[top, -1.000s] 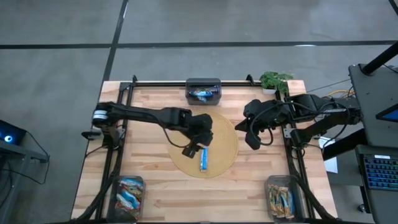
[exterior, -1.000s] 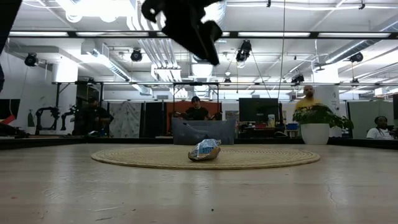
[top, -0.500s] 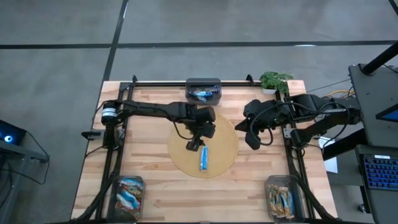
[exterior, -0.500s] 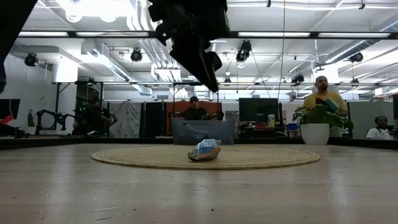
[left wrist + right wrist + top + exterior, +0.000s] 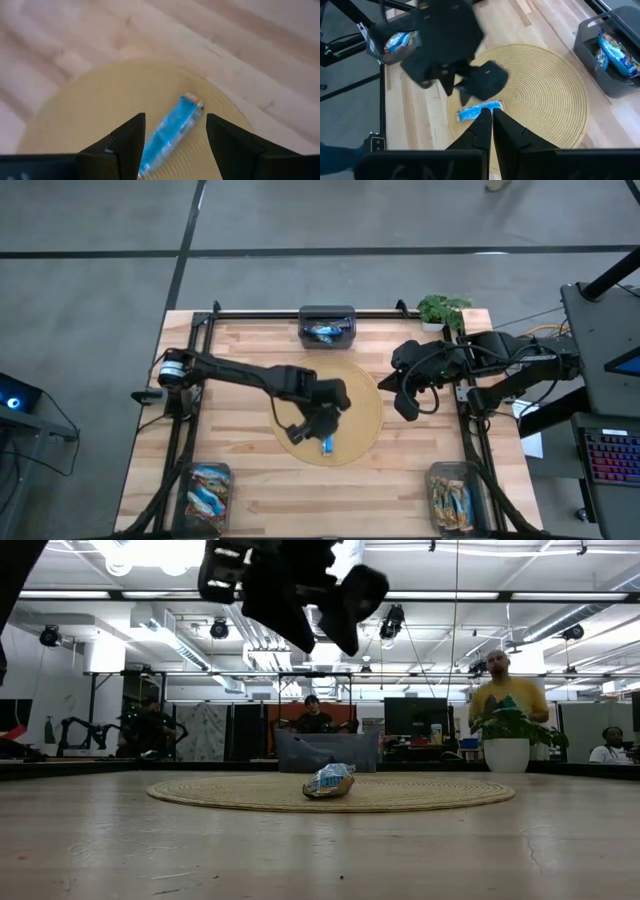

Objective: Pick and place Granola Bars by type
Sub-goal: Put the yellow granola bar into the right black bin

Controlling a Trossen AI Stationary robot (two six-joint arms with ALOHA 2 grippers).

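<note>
One blue granola bar (image 5: 327, 446) lies flat on a round woven mat (image 5: 362, 412) at the table's middle; in the low view this bar (image 5: 328, 781) rests on the mat, with nothing touching it. My left gripper (image 5: 321, 423) hovers open above it. In the left wrist view the bar (image 5: 172, 132) shows between and below the left gripper's (image 5: 175, 120) two fingers, which stand apart on either side of it. My right gripper (image 5: 409, 406) hangs shut and empty over the mat's right edge; its shut gripper (image 5: 487, 114) points toward the bar (image 5: 477, 111).
Three grey bins hold sorted bars: one at the far edge (image 5: 327, 326) with blue-white bars, one at the near left (image 5: 206, 492), one at the near right (image 5: 451, 498). A potted plant (image 5: 441, 309) stands at the far right. People stand in the room beyond the table.
My left gripper has moved toward the table's near edge and a little down, coming over the blue bar, and its wrist has rolled. Its fingers have stayed open. The bar has kept its place.
</note>
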